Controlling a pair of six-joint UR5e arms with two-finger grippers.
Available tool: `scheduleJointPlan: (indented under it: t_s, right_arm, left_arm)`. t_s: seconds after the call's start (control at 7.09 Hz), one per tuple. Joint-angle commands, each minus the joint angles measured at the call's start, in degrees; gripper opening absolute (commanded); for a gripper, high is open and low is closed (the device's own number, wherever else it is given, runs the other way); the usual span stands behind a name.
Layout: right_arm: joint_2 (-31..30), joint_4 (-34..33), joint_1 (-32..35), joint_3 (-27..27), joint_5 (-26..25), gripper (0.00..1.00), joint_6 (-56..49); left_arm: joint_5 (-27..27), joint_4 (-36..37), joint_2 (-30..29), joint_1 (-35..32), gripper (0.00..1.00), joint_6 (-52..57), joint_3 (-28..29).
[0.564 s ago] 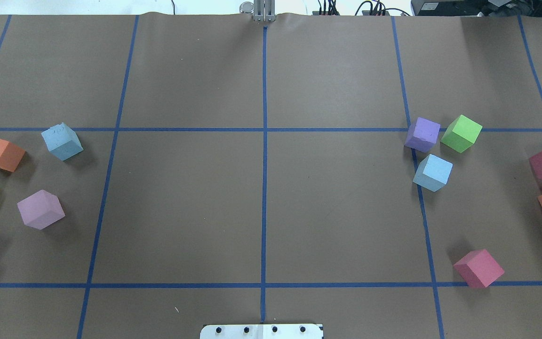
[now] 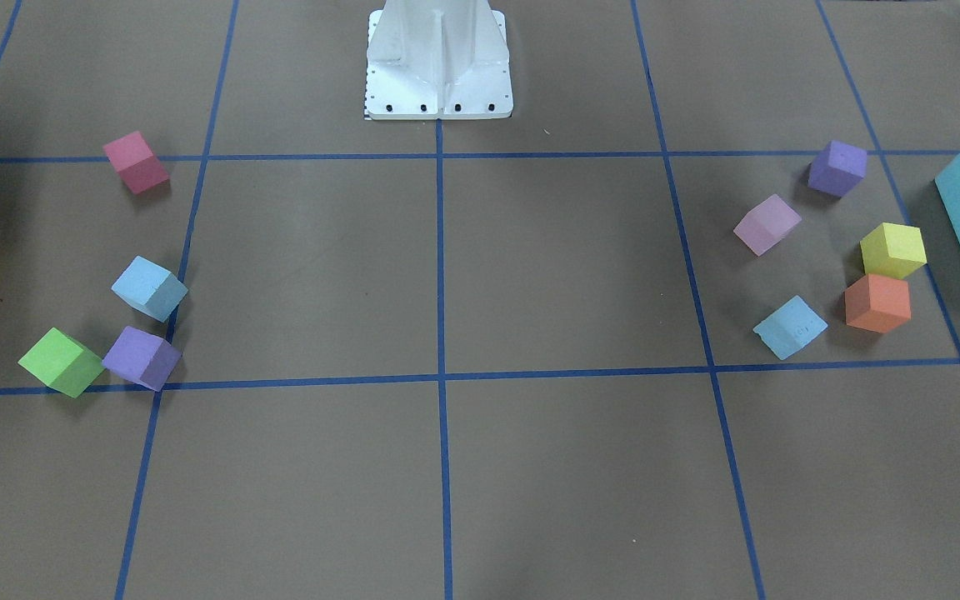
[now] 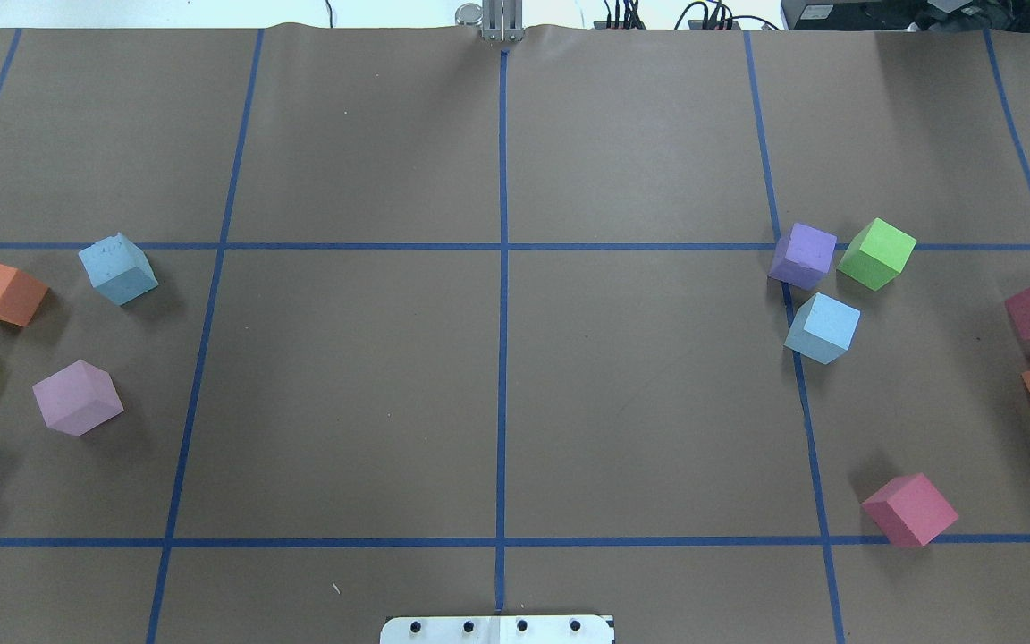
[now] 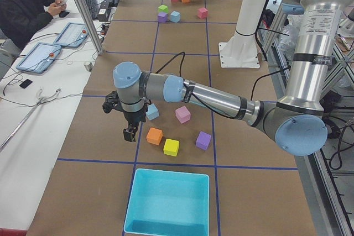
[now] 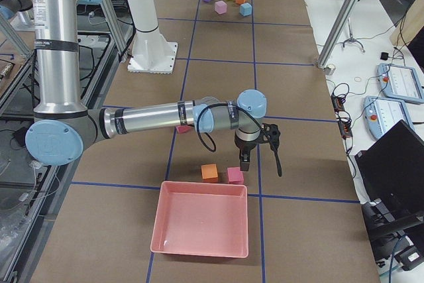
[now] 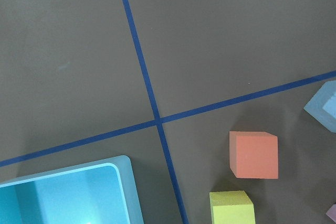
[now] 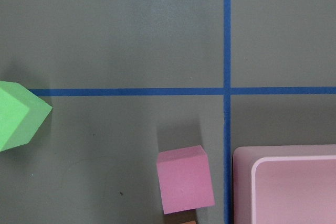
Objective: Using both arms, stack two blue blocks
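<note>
Two pale blue blocks lie far apart. One [image 3: 118,268] sits on my left side by an orange cube [image 3: 0,291]; it also shows in the front view [image 2: 790,327] and at the left wrist view's right edge [image 6: 323,111]. The other blue block [image 3: 823,327] sits on my right side, next to a purple cube [image 3: 803,255] and a green cube [image 3: 876,253]. My left gripper [image 4: 129,134] hangs above the table just outward of the orange cube and the nearby blue block [image 4: 152,112]. My right gripper [image 5: 245,162] hangs over a pink cube [image 5: 234,175]. I cannot tell whether either is open or shut.
A teal bin [image 4: 168,203] stands at the left end, a pink bin [image 5: 201,225] at the right end. Yellow [image 2: 892,250], lilac [image 2: 767,224], purple [image 2: 837,167] and pink [image 3: 910,509] cubes lie around. The white base pedestal [image 2: 438,58] stands mid-table. People sit at side desks.
</note>
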Motion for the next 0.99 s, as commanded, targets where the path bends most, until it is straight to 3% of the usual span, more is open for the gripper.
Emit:
scheduleJointPlan:
  t_s: [0.0,0.14,0.28,0.42,0.71,0.85]
  right_arm:
    - [5.3,0.0,-0.1,0.1,-3.0,1.00,0.2]
    - [5.3,0.1,-0.1,-0.6,-2.5,1.00,1.0]
    - [4.6,0.5,-0.1,1.0,-1.2,1.00,10.7]
    - [2.9,4.5,-0.1,1.0,-0.5,1.00,12.4]
    - [0.3,5.0,-0.8,1.6,9.6,1.00,13.9]
    - [-1.7,5.6,-3.6,4.3,8.4,1.00,18.9]
  left_arm:
    - [-0.4,0.1,-0.7,1.6,0.99,-2.0,-0.7]
    - [-0.4,0.1,-1.6,5.9,0.99,-7.7,-2.0]
    - [-0.4,0.0,-3.1,8.5,0.99,-11.5,-2.7]
    - [-0.4,0.1,-4.2,10.0,0.99,-12.6,-2.8]
    - [-0.3,0.2,-7.2,13.1,0.99,-19.0,-2.9]
    - [-0.5,0.1,-8.1,14.6,0.99,-22.3,-3.0]
